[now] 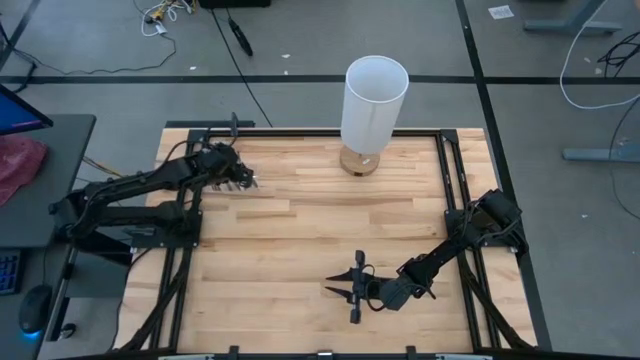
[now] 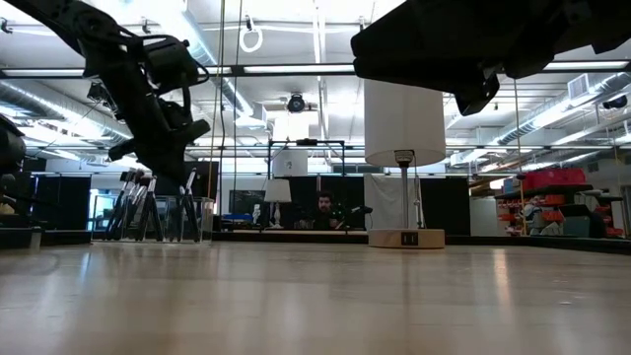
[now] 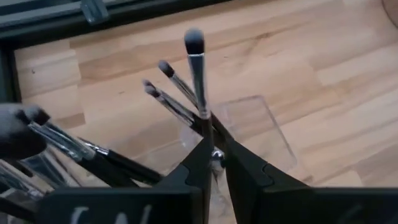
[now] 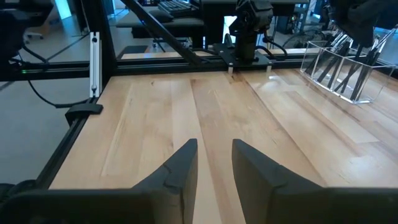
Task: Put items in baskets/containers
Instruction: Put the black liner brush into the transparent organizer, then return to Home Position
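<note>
Your left gripper (image 3: pixel 214 163) hangs over the clear container (image 3: pixel 261 134) at the table's (image 1: pixel 300 250) far left corner, and its fingers (image 3: pixel 249 171) pinch one brush (image 3: pixel 198 74) by the handle. That brush stands nearly upright between the two fingers, its tufted head pointing up. Look beside it and you see other brushes (image 3: pixel 168 99) leaning at a slant in the container, their heads fanned out, with more dark handles (image 3: pixel 93 152) crowded to one side. From the right wrist view you can see the same container (image 4: pixel 339 71) across the table, clear-walled, with dark brushes leaning inside it.

Your right gripper (image 4: pixel 214 165) waits low over the near right part of the table, well apart from the container. Its fingers (image 4: pixel 180 168) stand a little apart with bare wood showing in the gap, and they hold nothing. In the high view you see its dark fingers (image 1: pixel 355 290) pointing left along the near part of the table.

The tall white cylinder (image 1: pixel 374 105) on its wooden base stands at the far edge, between the two arms.
</note>
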Controlling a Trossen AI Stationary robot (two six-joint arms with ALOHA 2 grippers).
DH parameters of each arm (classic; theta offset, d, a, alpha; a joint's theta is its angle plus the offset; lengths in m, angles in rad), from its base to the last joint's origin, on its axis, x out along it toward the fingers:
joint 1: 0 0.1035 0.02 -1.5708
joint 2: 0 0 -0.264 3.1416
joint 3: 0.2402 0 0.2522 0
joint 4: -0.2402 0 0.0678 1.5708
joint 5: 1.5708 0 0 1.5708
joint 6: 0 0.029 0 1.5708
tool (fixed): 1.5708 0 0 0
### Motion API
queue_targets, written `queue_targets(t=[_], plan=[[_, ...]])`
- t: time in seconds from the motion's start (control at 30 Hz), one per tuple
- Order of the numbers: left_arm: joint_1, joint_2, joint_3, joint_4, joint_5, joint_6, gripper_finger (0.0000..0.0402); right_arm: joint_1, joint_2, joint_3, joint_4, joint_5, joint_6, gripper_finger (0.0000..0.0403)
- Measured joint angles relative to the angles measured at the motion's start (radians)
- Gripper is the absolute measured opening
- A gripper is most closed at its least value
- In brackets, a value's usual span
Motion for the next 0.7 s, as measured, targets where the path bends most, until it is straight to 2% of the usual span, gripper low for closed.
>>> queue_targets(t=[0.17,0.43,0.53,0.7], plan=[[0.005,0.000,-0.001,0.020,-0.021,0.013,0.0069,0.000,0.000,0.000,0.000,0.000,0.000,0.0100],[0.005,-0.001,0.002,0.092,-0.067,0.079,0.0148,0.000,0.000,0.000,-0.001,0.000,0.000,0.0100],[0.005,-0.001,0.032,0.089,-0.114,0.111,0.0171,0.000,0.000,0.000,-0.001,0.000,0.000,0.0100],[-0.004,-0.001,0.115,0.069,-0.087,0.156,0.0187,-0.003,0.000,0.000,-0.009,0.001,0.000,0.0100]])
